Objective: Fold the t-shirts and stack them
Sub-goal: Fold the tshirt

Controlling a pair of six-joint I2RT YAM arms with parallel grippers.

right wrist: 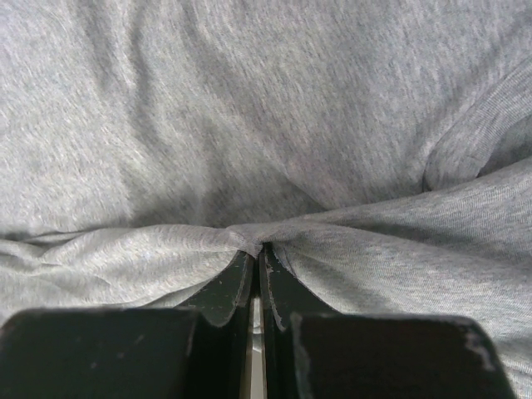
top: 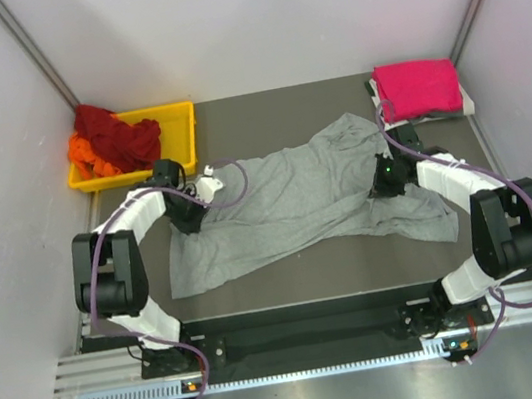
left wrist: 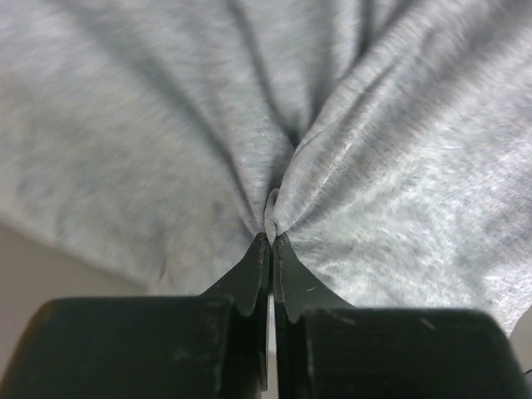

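While 1 grey tee [top: 287, 206] lies spread, 1 pink tee [top: 417, 87] sits folded.

Dark table [top: 272, 107]: grey tee [top: 287, 201] spread across middle; yellow tray [top: 181, 132] far-left corner; pink tee [top: 418, 86] far-right corner.

The right gripper [right wrist: 259, 251] has its jaws pressed together on a pinched ridge of the grey t-shirt [right wrist: 274, 108]; creases spread to either side of the gripper.
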